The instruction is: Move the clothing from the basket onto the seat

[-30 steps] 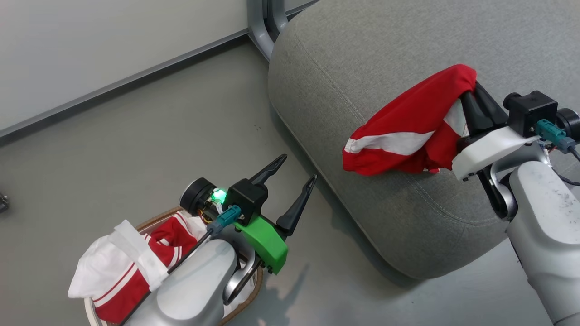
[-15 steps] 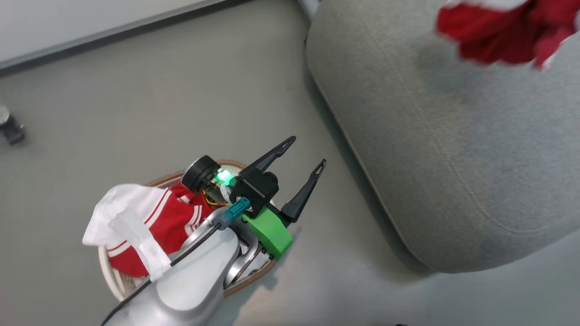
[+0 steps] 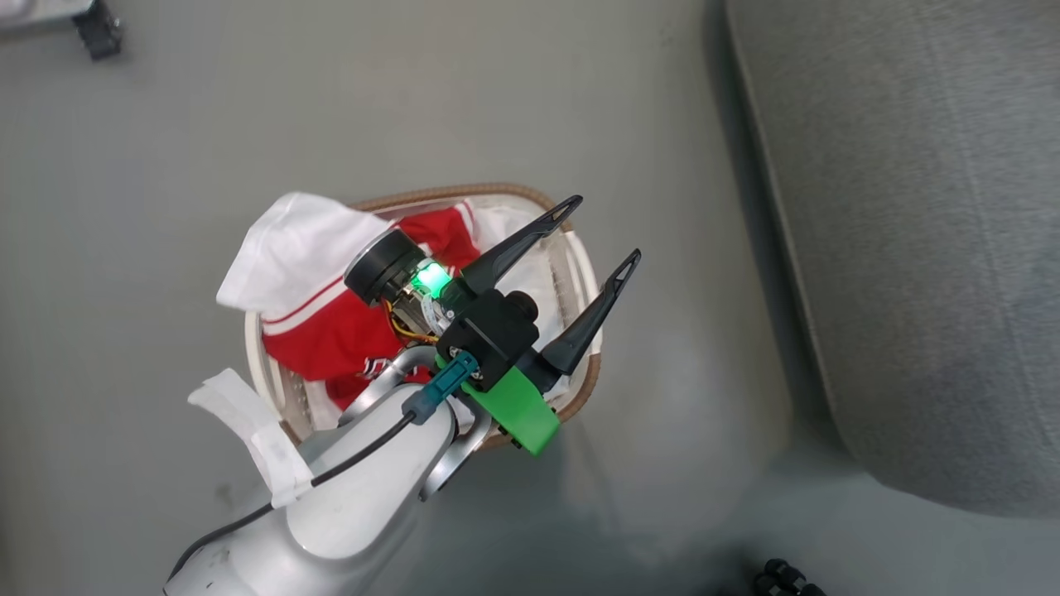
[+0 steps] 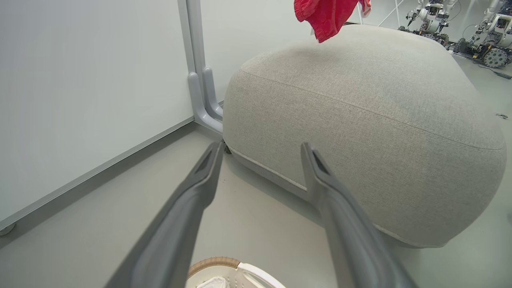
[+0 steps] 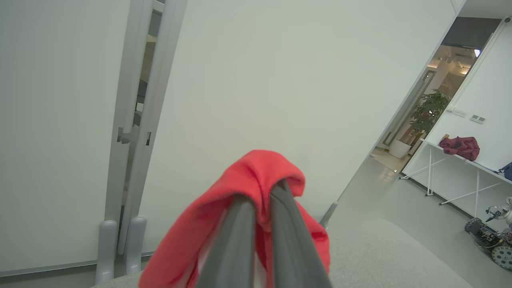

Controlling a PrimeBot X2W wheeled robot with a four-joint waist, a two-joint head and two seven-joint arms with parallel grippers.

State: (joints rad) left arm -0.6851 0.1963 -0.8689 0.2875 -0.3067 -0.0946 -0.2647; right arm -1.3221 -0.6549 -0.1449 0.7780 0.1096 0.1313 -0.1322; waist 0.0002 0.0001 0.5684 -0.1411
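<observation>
The basket stands on the floor left of the seat. Red and white clothing lies in it, with white fabric spilling over its left rim. My left gripper hovers open above the basket's right side, nothing between its fingers. In the left wrist view that gripper points at the seat, with the basket's rim below it. A red jersey hangs above the seat's top. My right gripper is shut on this red jersey, held over the seat.
A white wall with a grey post stands behind the seat. Other robots are parked far right. A white table carries a dark red cloth. White tape is stuck on my left forearm. A dark caster sits at the floor's far left.
The head camera has swung down and left, bringing the basket to the middle. The right gripper with its red jersey has passed out of the head view. My left gripper stays open.
</observation>
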